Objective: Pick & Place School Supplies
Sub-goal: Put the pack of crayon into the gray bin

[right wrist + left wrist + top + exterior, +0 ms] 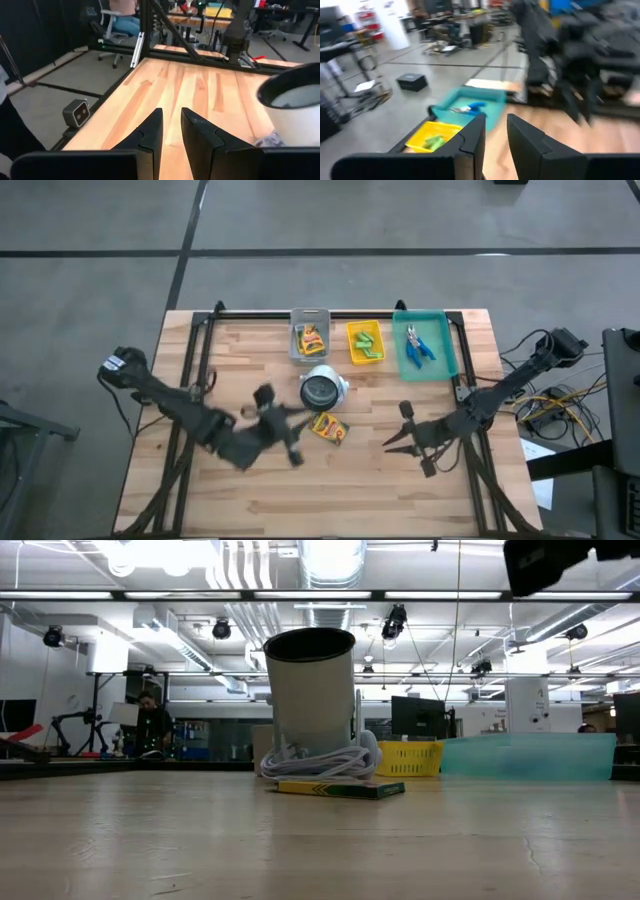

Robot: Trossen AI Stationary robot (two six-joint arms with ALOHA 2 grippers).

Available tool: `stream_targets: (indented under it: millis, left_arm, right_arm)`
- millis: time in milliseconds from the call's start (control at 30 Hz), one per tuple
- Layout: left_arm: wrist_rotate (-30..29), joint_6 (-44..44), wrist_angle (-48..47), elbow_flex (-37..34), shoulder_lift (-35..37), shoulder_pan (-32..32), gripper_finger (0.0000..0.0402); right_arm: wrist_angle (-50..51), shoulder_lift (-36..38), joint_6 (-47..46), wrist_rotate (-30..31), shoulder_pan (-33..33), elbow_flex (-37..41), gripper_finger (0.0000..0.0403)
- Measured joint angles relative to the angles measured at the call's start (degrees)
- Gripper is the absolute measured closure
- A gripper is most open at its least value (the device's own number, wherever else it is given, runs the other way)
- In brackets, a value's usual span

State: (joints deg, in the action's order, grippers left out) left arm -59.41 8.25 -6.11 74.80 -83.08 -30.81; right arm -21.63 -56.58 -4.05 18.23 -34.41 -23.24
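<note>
A crayon box is lying flat near the middle of the counter, just on the near side of a white cup with a pale cord coiled at its base. The left pincer is hovering just beside the box, on the side towards the counter's left edge, fingers nearly together with a narrow gap and nothing between them. The right pincer is waiting farther off towards the right edge, fingers almost pressed together, empty too. So the left arm is nearer. The box's long axis is running slantwise across the counter, from the cup's base towards the right edge. Along the far edge a grey bin is holding another crayon box, a yellow bin the green sticks, and a teal tray the blue-handled scissors.
</note>
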Motion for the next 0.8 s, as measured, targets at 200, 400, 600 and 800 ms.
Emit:
stream_targets:
  millis: [200,400,600,800]
  left_arm:
    - [0.05,7.38,-0.03,-8.52,-0.03,-8.92,0.0317]
    - [0.09,26.79,0.07,-19.09,-0.04,-11.96,0.0317]
    - [1.92,39.53,0.09,-28.01,-0.05,-12.07,0.0319]
    - [2.02,42.59,0.59,-33.97,-0.05,-11.69,0.0319]
  right_arm:
    - [-0.02,-10.16,-2.15,0.01,1.24,-6.30,0.0335]
    - [-0.56,-19.46,-12.07,0.23,5.35,-9.37,0.0335]
    - [-8.00,-27.41,-15.39,1.37,9.77,-10.08,0.0335]
    - [-8.93,-34.09,-18.26,1.48,13.41,-11.43,0.0335]
